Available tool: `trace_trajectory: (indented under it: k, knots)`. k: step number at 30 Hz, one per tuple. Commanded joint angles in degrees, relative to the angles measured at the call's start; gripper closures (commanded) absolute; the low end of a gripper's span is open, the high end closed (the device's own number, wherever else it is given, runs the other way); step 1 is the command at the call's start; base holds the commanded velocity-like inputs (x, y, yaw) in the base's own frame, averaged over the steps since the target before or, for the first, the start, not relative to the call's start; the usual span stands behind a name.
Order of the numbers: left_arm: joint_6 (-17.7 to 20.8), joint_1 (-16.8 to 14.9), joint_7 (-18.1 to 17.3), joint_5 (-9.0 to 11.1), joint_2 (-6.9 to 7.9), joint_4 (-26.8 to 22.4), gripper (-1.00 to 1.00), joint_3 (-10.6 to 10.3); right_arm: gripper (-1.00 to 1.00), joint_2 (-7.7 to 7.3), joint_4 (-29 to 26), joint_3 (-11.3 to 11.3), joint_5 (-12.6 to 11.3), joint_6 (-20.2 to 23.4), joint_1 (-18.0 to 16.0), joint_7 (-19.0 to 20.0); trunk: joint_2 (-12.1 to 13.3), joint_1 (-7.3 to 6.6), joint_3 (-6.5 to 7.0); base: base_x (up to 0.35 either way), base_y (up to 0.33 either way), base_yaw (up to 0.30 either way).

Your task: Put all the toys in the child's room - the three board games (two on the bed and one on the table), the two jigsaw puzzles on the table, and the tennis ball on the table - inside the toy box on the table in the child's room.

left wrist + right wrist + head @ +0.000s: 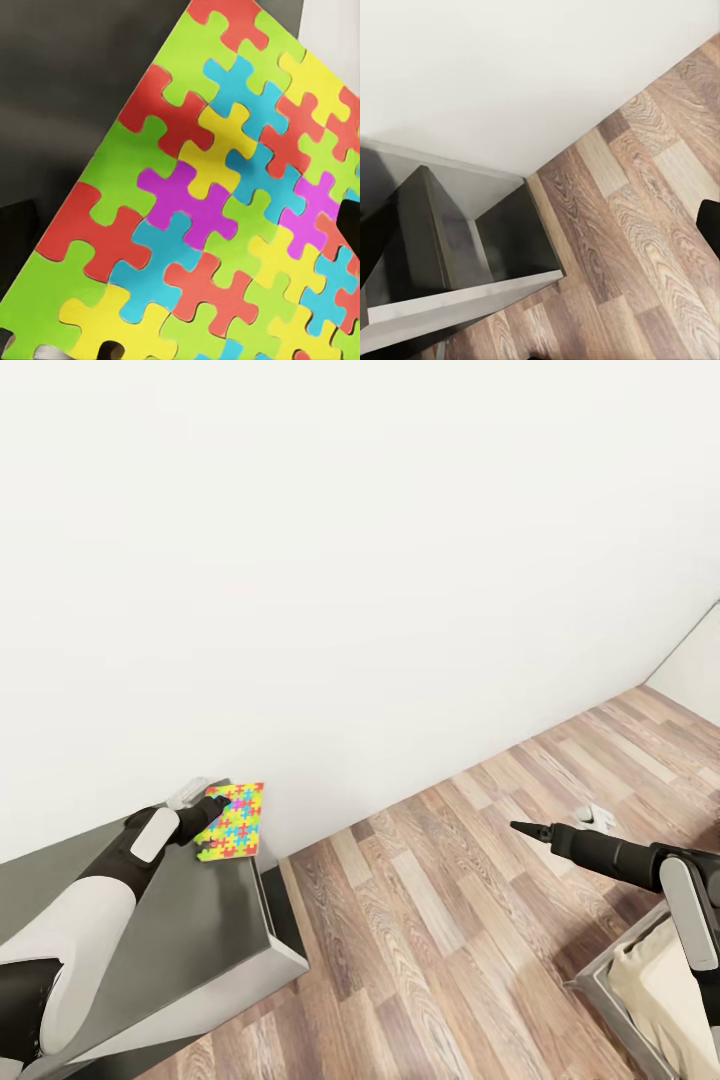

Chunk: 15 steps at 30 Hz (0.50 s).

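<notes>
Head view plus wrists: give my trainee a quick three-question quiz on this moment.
1. True or false: the left gripper is at the jigsaw puzzle.
2. The right gripper hangs over: A) table B) wood floor C) bed.
3. Fill in: the puzzle lies near the table's far ___, by the wall.

Key: 1 true; 2 B; 3 corner.

Two glossy arms on show here: the left arm (85, 920) with white shells, black joints and a pale grey oval panel, the right arm (640, 860) slim, black, tapering to a pointed tool (522, 828)
</notes>
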Motion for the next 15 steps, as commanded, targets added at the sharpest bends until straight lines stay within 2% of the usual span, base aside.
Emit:
trace_trajectory:
  k: [1, 15]
  knots:
    - [0.3, 0.0, 0.4, 0.6, -0.01, -0.1, -1.00, 0.1, -1.00, 0.01, 0.0, -0.1, 0.3, 0.3, -0.1, 0.4, -0.1, 0.03, -0.09, 0.000, 0.000, -0.036]
    - [0.3, 0.0, 0.4, 0.6, 0.00, -0.2, -1.00, 0.1, -1.00, 0.02, 0.0, 0.0, 0.3, 0.3, -0.1, 0.4, -0.1, 0.03, -0.09, 0.000, 0.000, -0.012]
